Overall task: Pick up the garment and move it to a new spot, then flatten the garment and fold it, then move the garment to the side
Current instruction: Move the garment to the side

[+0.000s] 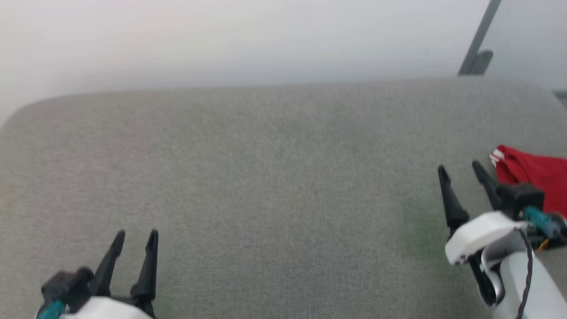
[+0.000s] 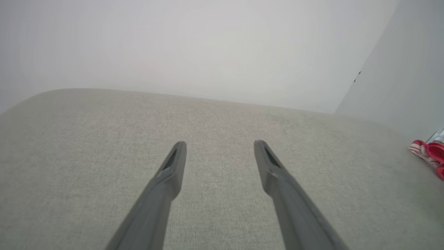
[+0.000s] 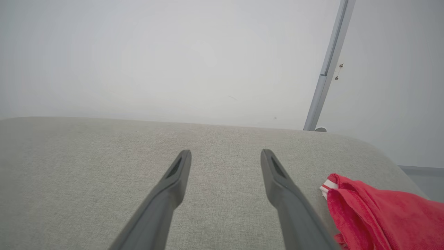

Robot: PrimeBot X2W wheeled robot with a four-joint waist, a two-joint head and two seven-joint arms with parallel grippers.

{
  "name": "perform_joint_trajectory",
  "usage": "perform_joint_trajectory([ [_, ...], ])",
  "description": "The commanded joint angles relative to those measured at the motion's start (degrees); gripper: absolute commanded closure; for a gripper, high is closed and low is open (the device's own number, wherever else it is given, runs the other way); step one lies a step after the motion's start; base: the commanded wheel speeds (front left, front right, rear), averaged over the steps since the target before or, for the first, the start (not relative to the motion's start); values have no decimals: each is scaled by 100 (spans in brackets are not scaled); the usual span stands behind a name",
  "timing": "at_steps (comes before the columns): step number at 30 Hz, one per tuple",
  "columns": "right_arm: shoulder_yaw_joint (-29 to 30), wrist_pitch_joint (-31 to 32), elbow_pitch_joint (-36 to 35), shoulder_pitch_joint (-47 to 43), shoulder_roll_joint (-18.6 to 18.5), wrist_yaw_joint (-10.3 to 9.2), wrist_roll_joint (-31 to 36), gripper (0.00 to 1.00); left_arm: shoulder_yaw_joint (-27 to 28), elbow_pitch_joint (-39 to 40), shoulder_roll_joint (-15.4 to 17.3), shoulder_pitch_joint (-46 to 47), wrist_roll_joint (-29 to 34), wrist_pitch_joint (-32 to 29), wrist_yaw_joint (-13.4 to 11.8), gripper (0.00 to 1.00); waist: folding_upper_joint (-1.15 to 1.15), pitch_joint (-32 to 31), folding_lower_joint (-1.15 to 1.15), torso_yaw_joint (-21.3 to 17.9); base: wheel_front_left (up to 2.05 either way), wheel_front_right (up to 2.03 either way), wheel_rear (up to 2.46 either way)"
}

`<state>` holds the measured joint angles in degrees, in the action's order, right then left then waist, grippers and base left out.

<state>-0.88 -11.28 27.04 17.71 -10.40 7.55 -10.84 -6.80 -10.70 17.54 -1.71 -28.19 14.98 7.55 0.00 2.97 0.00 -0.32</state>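
Garment: red thin soft-fabric T-shirt with red-and-white striped trim, bunched at 3 o'clock in the head view on the grey woven padded surface.
Handling: probably light, limp and prone to sagging (no stiff edge); pinch a thick fold near the trim.
Right gripper: fingers spread, empty; T-shirt just beside, at its 2 o'clock.
Left gripper: 7 o'clock, fingers parted, empty, well apart from the T-shirt.
Texture: matte coarse weave, rounded corners.
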Motion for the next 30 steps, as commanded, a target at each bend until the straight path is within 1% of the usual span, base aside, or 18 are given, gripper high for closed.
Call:
perform_joint_trajectory([
  [1, -24, -95, 27, -150, 7, -14, -35, 0, 76, 13, -69, -166, 61, 27, -15, 0, 0, -257, 0, 147, 0, 0, 0],
  [6, -138, -260, -36, -491, 19, -12, -266, 0, 345, 147, -236, -517, 207, 27, -15, 0, 0, -448, 0, 261, 0, 0, 0],
  [9, -80, -305, -172, -738, 15, -13, -361, 0, 452, 225, -287, -680, 269, 27, -15, 0, 0, -548, 0, 329, 0, 0, 0],
  [16, 23, -330, -510, -1202, 51, -10, -489, 0, 637, 384, -385, -966, 362, 27, -15, 0, 0, -665, 0, 350, 0, 0, 0],
  [23, 255, -245, -962, -1669, 112, -10, -494, 0, 731, 558, -402, -1181, 446, 27, -15, 0, 0, -723, 0, 365, 0, 0, 0],
  [30, 420, -142, -1359, -2071, 352, -10, -395, 0, 816, 691, -404, -1330, 448, 27, -15, 0, 0, -754, 0, 393, 0, 0, 0],
])
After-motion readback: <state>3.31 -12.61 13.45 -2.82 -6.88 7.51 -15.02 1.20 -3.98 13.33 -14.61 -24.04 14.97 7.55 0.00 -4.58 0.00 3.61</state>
